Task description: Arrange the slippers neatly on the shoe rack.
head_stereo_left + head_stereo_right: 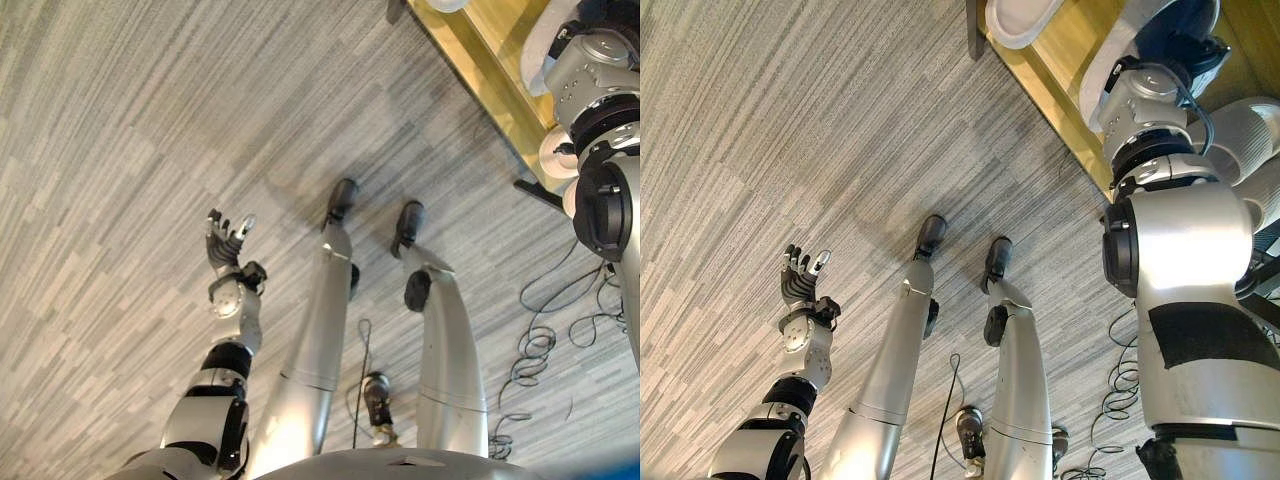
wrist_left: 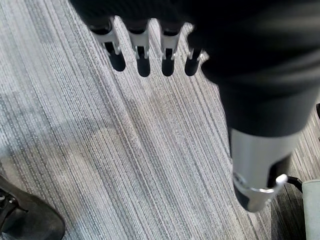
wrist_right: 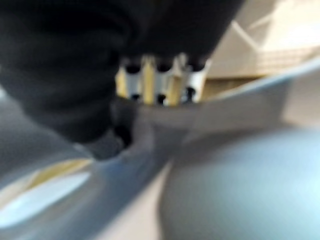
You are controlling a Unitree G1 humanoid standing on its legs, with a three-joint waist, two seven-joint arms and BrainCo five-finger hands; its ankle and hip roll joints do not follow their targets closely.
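Reaching up to the yellow wooden shoe rack at the far right of the head views, the robot's right hand sits over the rack's shelf with its dark ribbed cover turned towards the camera. The rack carries several pale slippers. A white slipper with a rounded rim lies at the shelf's near corner, and a second white slipper lies directly beneath the right hand and wrist. A light grey ribbed slipper rests further along, beside the right forearm. In the right wrist view the hand's fingers meet the edge of a pale grey slipper and their tips are lost behind its blurred rim. Whether they are clamped on it or only resting against it cannot be told. The slippers are therefore all on or at the rack, with the nearest one touching or just under the right hand. The left hand hangs well apart from the rack, out over the grey striped carpet floor. Its fingers are straight and spread in a row, the thumb is apart, and it holds nothing.
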